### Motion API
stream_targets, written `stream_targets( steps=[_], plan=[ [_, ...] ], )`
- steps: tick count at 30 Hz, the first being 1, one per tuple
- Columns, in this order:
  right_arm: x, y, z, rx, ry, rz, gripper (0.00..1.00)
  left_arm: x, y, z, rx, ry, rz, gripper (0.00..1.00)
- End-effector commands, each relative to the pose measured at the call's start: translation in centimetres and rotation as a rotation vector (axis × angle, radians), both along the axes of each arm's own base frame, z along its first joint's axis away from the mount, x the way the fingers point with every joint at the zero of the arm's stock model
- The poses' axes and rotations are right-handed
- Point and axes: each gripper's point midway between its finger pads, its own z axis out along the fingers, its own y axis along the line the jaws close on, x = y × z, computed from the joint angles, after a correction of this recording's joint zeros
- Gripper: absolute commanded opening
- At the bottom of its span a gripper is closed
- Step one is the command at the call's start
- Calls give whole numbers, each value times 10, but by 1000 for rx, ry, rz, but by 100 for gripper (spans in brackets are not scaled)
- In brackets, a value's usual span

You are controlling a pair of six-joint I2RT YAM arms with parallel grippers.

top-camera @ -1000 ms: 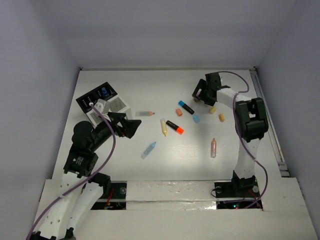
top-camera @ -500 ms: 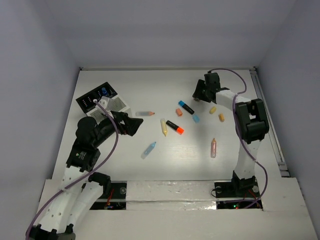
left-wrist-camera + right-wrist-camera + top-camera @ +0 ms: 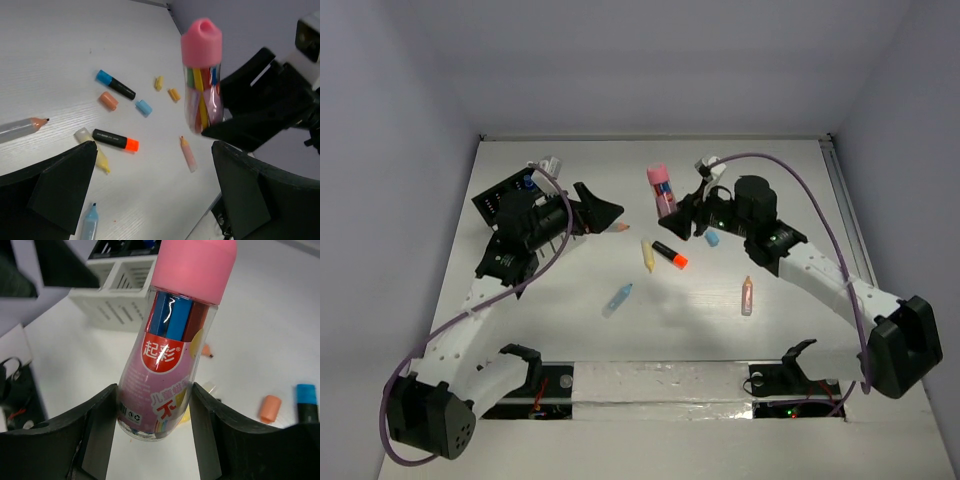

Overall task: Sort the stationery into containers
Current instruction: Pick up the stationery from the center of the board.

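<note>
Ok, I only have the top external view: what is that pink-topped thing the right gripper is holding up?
Observer: A clear bottle with a pink cap, packed with coloured pens. The right wrist view shows the right gripper clamped on its lower body.
Operator: Anything printed on it?
Observer: A red badge with white Chinese characters.
Operator: Is the left gripper carrying anything?
Observer: No. Its wrist view shows the left gripper open, with nothing in it.
</note>
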Motion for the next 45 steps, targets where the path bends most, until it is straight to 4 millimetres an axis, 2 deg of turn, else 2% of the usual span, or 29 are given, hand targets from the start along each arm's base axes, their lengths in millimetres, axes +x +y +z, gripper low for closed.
stream_targets(
  steps=[1,6,12,16,20,22,26,29,32,34,37,38,40,44,45],
  plan=[
    [-31,8,2,18,-46,136,26,3,-14,39,-108,-55,-53,99],
    [-60,13,6,23,-59,227,26,5,-19,45,-139,-62,-61,97],
    [-68,30,4,22,-51,291,25,7,-46,22,-70,-8,-119,94],
    [-81,50,2,21,-52,351,25,17,-50,8,-51,21,-99,94],
    [-86,63,-1,10,-53,381,25,20,-56,7,-52,17,-108,93],
    [-83,64,0,12,-58,368,25,21,-58,3,-47,29,-119,90],
    [-76,64,-1,8,-61,336,25,16,-59,-7,-32,50,-128,76],
    [-69,62,-1,6,-67,295,25,12,-55,-13,0,64,-119,77],
    [-62,61,3,18,-76,260,25,11,-50,-18,37,71,-105,85],
    [-61,62,4,22,-77,253,25,10,-48,-17,40,65,-98,85],
    [-62,64,8,39,-80,265,25,9,-49,-12,25,57,-107,75],
    [-62,64,8,40,-78,264,25,10,-50,-11,20,50,-105,63],
    [-62,65,9,45,-77,267,25,10,-50,-10,12,50,-105,52],
    [-63,66,5,41,-61,278,25,13,-53,-6,-13,37,-110,48],
    [-63,67,5,44,-59,279,25,12,-55,-4,-24,33,-118,43]
  ],
)
